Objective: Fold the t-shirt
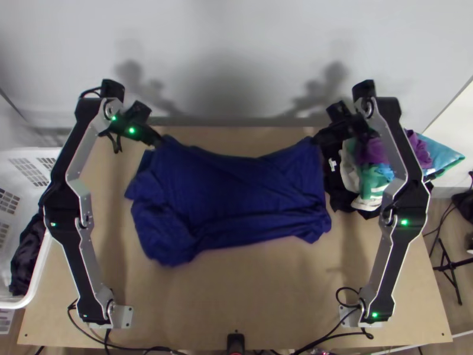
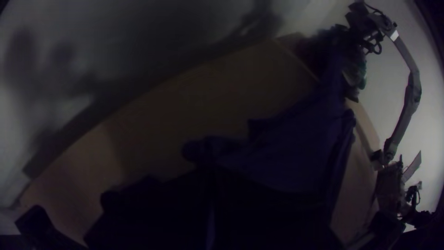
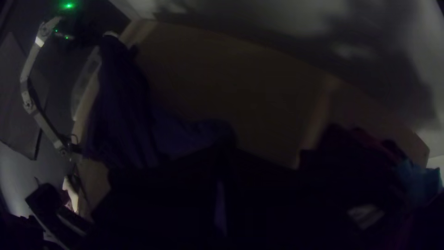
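Note:
In the top view the dark blue t-shirt [image 1: 236, 189] lies crosswise on the table, its far edge lifted at both corners and sagging between them, its left part bunched. My left gripper [image 1: 158, 141] is shut on the far left corner, my right gripper [image 1: 316, 139] on the far right corner. The left wrist view has cloth [image 2: 296, 153] stretching away from the dark fingers of my left gripper [image 2: 211, 172]. From my right gripper [image 3: 224, 155], the t-shirt [image 3: 125, 102] runs toward the other arm in the right wrist view. Folds hide its sleeves and neckline.
A pile of mixed clothes [image 1: 372, 171] sits at the table's right, close to the t-shirt's right end. The white basket [image 1: 38, 266] with dark cloth stands at the left edge. Bare wood [image 1: 248, 296] lies between the t-shirt and the near edge.

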{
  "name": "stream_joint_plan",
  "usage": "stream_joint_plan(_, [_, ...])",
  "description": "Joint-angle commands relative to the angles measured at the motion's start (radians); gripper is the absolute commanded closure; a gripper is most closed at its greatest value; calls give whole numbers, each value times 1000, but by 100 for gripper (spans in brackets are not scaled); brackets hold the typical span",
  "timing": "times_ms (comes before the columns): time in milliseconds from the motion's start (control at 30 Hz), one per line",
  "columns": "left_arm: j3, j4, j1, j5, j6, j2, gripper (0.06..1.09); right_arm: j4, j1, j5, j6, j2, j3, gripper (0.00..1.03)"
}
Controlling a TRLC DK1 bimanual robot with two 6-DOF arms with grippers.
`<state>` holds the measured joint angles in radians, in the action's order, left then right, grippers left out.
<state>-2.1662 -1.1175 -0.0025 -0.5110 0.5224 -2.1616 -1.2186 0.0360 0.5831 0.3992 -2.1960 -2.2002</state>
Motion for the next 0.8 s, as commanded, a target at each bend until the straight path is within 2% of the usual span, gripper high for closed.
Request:
stream_joint_plan(0, [-57, 61, 1, 74, -33, -38, 105, 31, -61, -34, -66, -30, -53, 100])
stream_joint_plan(33, [-61, 68, 9, 71, -45, -6, 105, 53, -77, 14, -86, 1, -59, 100])
stream_joint_plan(100, [-64, 104, 38, 51, -73, 52, 105, 91, -91, 44, -135, 47, -75, 100])
stream_joint_plan(167, [-64, 131, 65, 51, -93, 83, 105, 91, -88, 72, -132, 62, -78, 100])
stream_joint_plan(267, [-38, 122, 76, 49, -94, 71, 105, 74, -71, 70, -108, 50, -23, 100])
stream_joint_plan(367, [-3, 47, 41, 34, -41, 49, 105, 33, -47, 70, -80, 42, 22, 100])
stream_joint_plan(467, [23, 44, 10, 32, -24, 52, 105, 10, -22, 70, -68, 44, 34, 100])
stream_joint_plan(633, [-112, 99, 21, 32, -90, 49, 105, 11, 7, 70, -83, 32, -102, 100])
stream_joint_plan(700, [-122, 234, 41, 39, -170, 82, 105, 77, 8, 67, -122, 47, -184, 100])
stream_joint_plan(767, [-126, 346, 55, 60, -245, 125, 105, 255, 7, 46, -218, 117, -185, 100])
